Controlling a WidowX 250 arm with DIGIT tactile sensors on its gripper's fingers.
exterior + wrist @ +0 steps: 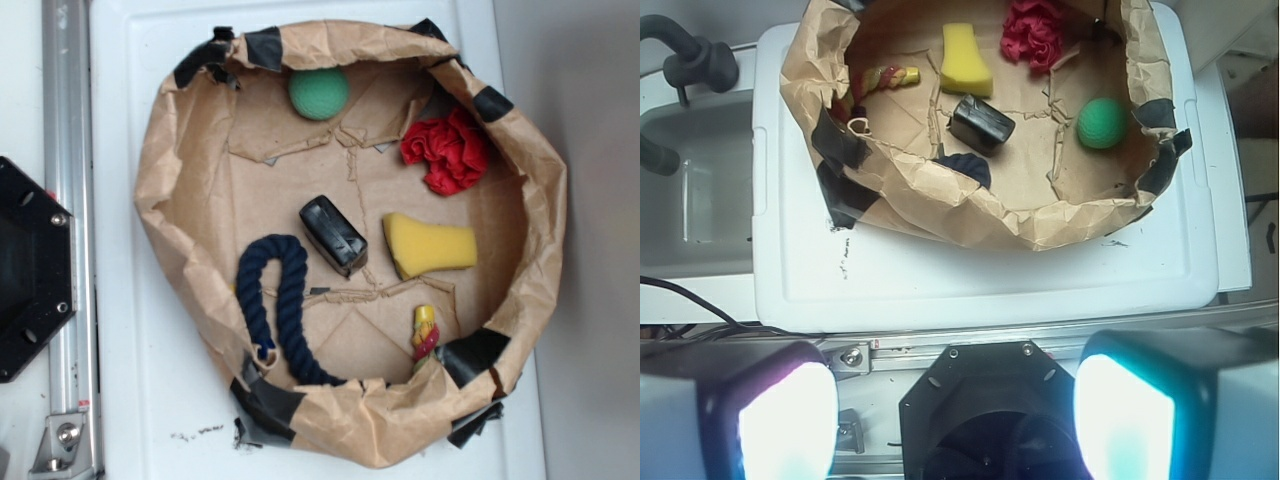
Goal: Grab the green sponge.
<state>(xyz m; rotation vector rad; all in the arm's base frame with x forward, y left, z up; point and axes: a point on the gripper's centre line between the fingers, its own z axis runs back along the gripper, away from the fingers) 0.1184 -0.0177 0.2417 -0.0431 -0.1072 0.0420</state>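
Hand [958, 415] parked back over the black base plate [980, 400], well short of the paper basin [970, 205]; the two glowing fingertips [788, 420] set far apart, jaws wide, nothing between them. Absent from the exterior view altogether.

Green sponge [1102, 123] far ahead of the hand and off to its right in the wrist view, resting on the brown paper floor close to the crumpled wall, clear of its neighbours. Same ball [319, 93] up near the basin rim in the exterior view. Between hand and ball: the near paper wall, then open floor. Black block [982, 124] ahead and roughly centred, yellow sponge [966, 59] beyond it, red cloth [1035, 32] farther still, rope toy [883, 78] ahead to the left, navy rope [275, 300] mostly tucked behind the near wall.

Step in hand, by the look of it: the very start, approach not yet made. Next move likely calls for travel forward and rightward over the wall, then a descent straight onto the ball, jaws kept wide enough to straddle it. Some care probably needed near the tall paper edge beside it.
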